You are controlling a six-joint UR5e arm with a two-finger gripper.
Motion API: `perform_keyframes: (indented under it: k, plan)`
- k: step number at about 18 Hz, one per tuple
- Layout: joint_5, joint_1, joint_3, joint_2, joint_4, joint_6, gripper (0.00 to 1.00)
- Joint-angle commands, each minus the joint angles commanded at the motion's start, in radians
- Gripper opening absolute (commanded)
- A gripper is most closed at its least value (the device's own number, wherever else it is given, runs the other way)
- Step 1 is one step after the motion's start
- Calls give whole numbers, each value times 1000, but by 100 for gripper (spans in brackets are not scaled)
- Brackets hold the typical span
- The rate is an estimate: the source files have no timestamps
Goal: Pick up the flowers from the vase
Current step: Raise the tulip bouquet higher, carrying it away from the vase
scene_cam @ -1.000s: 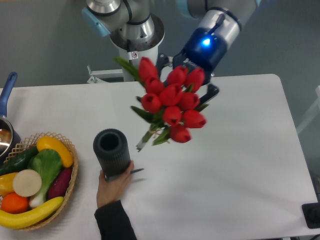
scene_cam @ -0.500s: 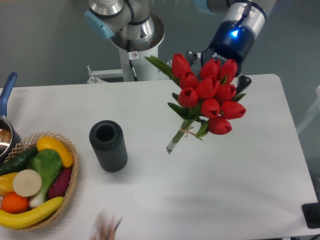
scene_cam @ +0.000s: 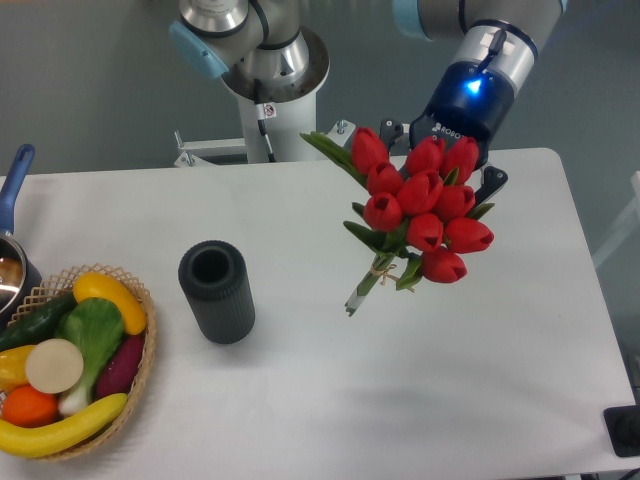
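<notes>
I have the flowers (scene_cam: 420,215) up in the air, well clear of the vase (scene_cam: 216,292), which stands upright and empty off to the side near the basket (scene_cam: 135,375). The bunch hangs tilted: blooms high against the gripper (scene_cam: 452,165), tied stem ends pointing down and toward the vase. The blooms hide the fingertips, so I cannot tell how the jaws are set, though the bunch is plainly carried by them. I judge the pick done; what remains is holding steady, since a loose bunch could slip stem-first.
</notes>
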Motion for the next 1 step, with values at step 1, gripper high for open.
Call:
perform_keyframes:
  k: [1]
  plan:
    - [0, 0, 0, 2, 0, 0, 47]
